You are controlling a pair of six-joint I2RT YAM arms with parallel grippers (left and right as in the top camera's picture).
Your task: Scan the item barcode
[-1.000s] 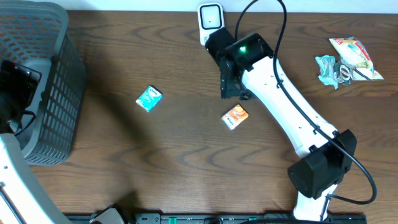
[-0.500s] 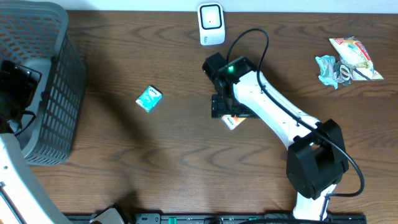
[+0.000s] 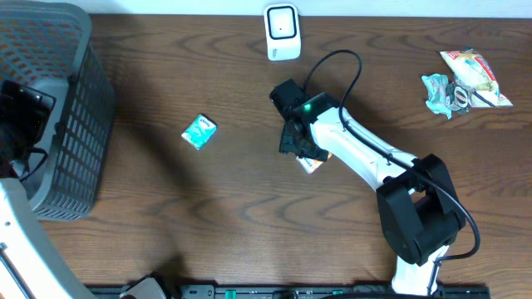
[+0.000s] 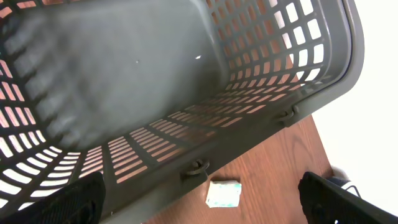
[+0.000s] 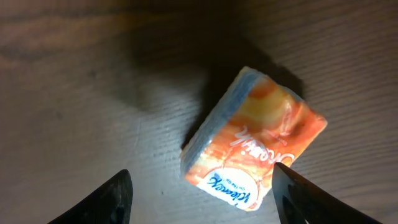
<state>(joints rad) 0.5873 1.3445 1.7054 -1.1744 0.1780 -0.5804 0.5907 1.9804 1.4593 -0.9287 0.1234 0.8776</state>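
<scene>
Right arm is down low over the middle of the wooden table (image 3: 166, 208), and its gripper (image 5: 202, 198) sits directly above the orange packet (image 5: 255, 146). The wrist view shows the fingers (image 5: 115, 199) spread, one on each side of the packet, with a clear strip of bare wood between the left finger and the packet's edge. Nothing is pinched. The packet lies flat on the table, turned at an angle, printed face up with a blue round label at its lower end. From above, the arm covers most of it and only an orange corner (image 3: 312, 164) peeks out below the gripper. The white scanner (image 3: 282, 31) stands at the far edge of the table, well apart from the packet. Over on the left, the other gripper (image 4: 205, 202) hangs with its fingers spread wide and holds nothing, looking into the grey basket (image 4: 323, 93). A teal packet (image 3: 199, 131) lies flat on the wood between the basket and the right arm. A small heap of snack bags (image 3: 465, 79) sits at the far right.
</scene>
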